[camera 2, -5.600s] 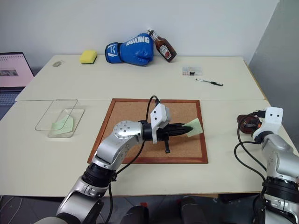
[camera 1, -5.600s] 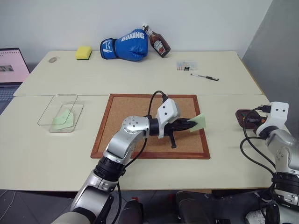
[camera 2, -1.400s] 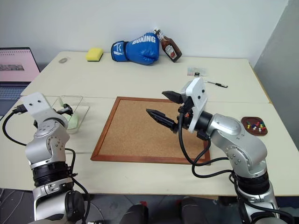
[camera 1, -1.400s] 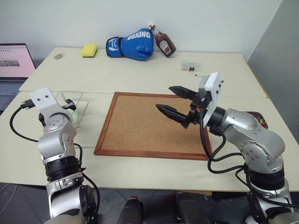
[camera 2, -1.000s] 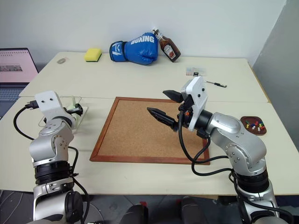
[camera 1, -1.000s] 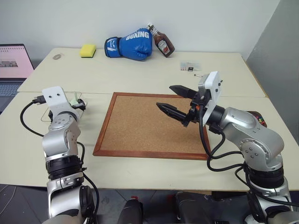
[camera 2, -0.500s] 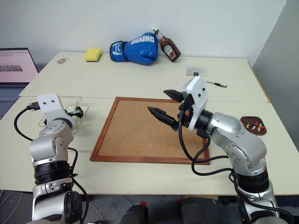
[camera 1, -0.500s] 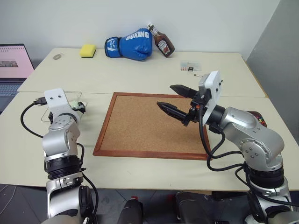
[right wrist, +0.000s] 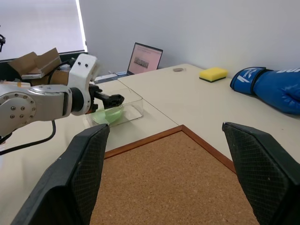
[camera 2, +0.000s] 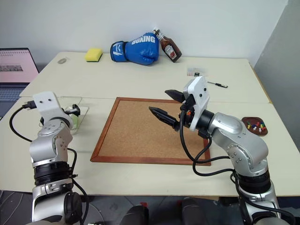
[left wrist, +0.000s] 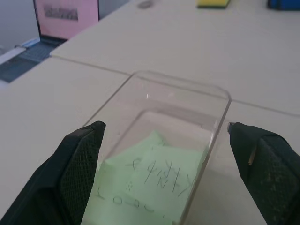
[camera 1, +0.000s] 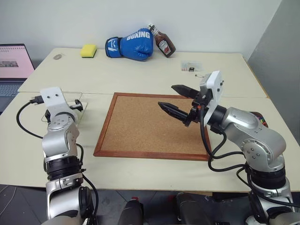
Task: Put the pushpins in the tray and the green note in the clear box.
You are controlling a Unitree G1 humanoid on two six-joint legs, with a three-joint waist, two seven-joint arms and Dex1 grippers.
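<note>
Note [left wrist: 154,187] writing seemingly illegible, tray [camera 2: 253,125] half-hidden

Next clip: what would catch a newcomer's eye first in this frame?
Probably the right gripper, hanging open above the bare corkboard in the middle of the table. Next, the left gripper, also open, poised over the clear box at the robot's left, where the green note already lies inside. At the far edge, a blue boxing glove and a sauce bottle stand out.

green note [left wrist: 150,185] flat inside clear box [left wrist: 220,101], pushpins [camera 2: 255,125] in brown tray [camera 2: 248,130]
</note>
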